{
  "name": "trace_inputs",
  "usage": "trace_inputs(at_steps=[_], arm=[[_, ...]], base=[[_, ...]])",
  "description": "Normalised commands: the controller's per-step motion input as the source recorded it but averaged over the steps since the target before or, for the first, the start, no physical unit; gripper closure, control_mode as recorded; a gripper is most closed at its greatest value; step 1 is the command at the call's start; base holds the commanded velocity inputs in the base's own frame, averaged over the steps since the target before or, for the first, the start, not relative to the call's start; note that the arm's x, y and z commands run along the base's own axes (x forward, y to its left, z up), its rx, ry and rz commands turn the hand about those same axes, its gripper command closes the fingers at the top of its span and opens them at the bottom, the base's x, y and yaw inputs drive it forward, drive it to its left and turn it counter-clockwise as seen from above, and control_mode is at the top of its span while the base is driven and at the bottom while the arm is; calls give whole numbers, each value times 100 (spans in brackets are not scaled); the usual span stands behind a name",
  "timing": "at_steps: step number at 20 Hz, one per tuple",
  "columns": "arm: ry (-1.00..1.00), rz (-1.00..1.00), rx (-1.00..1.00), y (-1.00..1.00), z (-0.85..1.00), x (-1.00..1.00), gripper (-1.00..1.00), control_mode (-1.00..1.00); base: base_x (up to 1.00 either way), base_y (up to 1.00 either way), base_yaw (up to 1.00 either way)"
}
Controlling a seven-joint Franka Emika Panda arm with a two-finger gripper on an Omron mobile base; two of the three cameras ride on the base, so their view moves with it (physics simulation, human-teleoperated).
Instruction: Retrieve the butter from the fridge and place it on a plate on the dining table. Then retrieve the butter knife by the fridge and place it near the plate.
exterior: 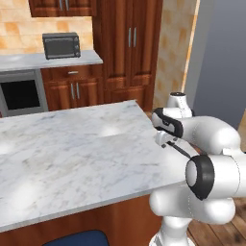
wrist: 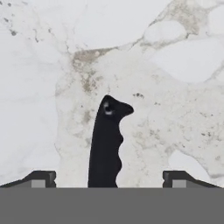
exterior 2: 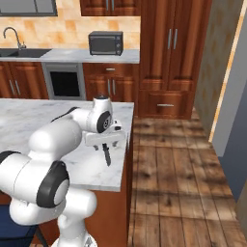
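The butter knife is a small black knife lying on the marble dining table, close to the slab's right edge. My gripper hangs just above it, open. One fingertip stands on each side of the knife's handle, well apart from it. From the right base view the butter knife shows as a dark sliver under the gripper, on the dining table. The fridge shows as a tall grey face at the far right. Butter and plate are out of view.
Brown tall cupboards stand behind the table, across a wood floor. The back counter carries a dark toaster oven and a sink. A blue seat sits under the table's near edge.
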Motion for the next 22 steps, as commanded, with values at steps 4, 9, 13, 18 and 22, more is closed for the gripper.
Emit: trace_inputs(at_steps=[4, 9, 13, 18, 22], arm=[[0, 3, 3, 0, -28, 6, 100, -100], [0, 0, 0, 6, 0, 4, 100, -100], [5, -16, -3, 40, 30, -9, 100, -100], [10, -33, 0, 30, 66, -61, 100, -100], [5, -27, 0, 24, 61, -85, 100, -100]], base=[[0, 0, 0], [0, 0, 0], [0, 0, 0], [0, 0, 0], [0, 0, 0]])
